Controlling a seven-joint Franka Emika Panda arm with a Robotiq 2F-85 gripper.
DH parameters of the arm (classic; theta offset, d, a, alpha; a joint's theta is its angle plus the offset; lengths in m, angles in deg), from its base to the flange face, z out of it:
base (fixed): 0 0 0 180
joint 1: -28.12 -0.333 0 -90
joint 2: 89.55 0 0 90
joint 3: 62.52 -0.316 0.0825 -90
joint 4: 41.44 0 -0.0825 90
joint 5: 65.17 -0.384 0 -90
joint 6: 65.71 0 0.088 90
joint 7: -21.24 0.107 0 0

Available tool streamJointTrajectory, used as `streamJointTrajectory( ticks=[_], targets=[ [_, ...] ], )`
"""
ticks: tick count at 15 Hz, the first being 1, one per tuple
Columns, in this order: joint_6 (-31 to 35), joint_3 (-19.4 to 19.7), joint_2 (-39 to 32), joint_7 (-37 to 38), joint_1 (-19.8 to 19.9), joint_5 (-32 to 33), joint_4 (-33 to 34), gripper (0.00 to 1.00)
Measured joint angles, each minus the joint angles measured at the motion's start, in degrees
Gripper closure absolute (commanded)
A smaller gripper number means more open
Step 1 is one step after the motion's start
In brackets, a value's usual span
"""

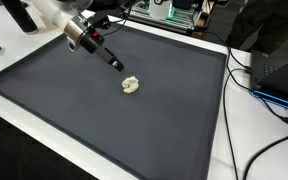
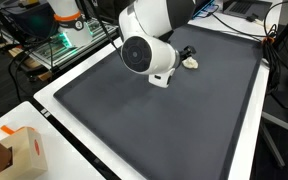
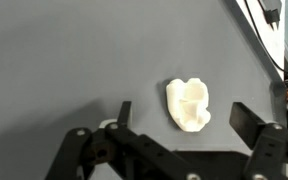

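My jaws stand spread wide and hold nothing. In the wrist view the white lump point(image 3: 188, 104) shows between them. It lies alone on the dark mat point(image 1: 184, 130), near the middle. I judge it light, soft and easy to crush, so I would pinch gently across its narrow sides. There is much free mat around it. The surface edge and the cables point(image 1: 228, 100) are well away from the lump.

One small white lump point(image 1: 131, 86), one dark mat point(image 1: 84, 120), one gripper point(image 1: 117, 66), perhaps one cardboard box point(image 2: 19, 150)
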State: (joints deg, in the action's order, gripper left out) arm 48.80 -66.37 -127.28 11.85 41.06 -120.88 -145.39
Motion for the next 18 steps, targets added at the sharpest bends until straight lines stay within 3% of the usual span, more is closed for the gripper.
streamJointTrajectory(
  ticks=[13,18],
  targets=[
    [-0.86,4.06,-0.81,17.98,-5.11,-1.06,2.8,0.0],
    [2.76,6.06,-0.9,25.22,-8.71,1.71,4.44,0.0]
  ],
)
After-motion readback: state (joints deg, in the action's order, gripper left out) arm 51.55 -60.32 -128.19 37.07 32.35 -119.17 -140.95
